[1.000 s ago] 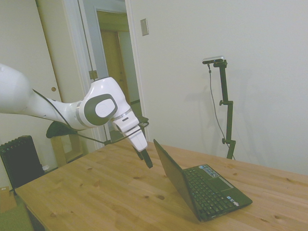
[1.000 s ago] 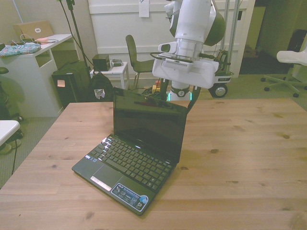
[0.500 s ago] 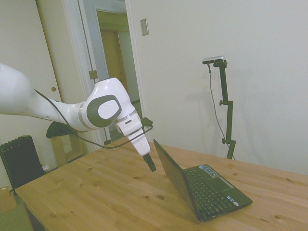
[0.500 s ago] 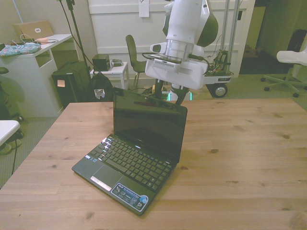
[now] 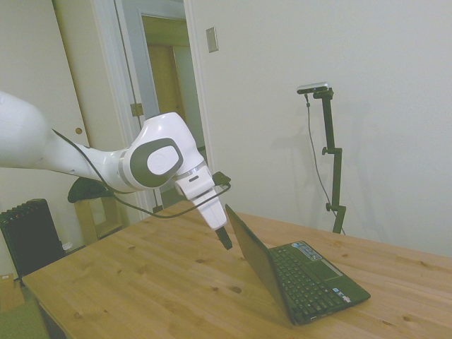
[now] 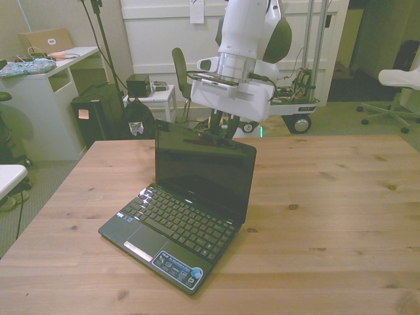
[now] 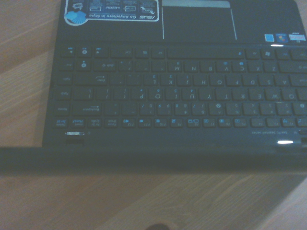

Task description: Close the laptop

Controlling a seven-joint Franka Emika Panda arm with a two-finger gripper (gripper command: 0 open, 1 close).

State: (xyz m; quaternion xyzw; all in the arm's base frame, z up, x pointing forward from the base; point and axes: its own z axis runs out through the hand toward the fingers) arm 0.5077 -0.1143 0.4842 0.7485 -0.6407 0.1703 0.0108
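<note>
Your gripper (image 5: pixel 224 240) has slid across to just behind the upper edge of the open laptop (image 5: pixel 296 279), which sits mid-frame on the desk (image 5: pixel 141 282); jaws' state: cannot tell. A forward push should fold it.

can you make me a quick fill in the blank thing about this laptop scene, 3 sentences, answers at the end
1. The laptop stands on the wooden table with its lid ____.
2. In the side view, the gripper is just behind the laptop's ____.
3. In the front view, the screen is dark and the blue sticker sits on the palm rest beside the ____.

Missing words: open; lid; touchpad
</note>
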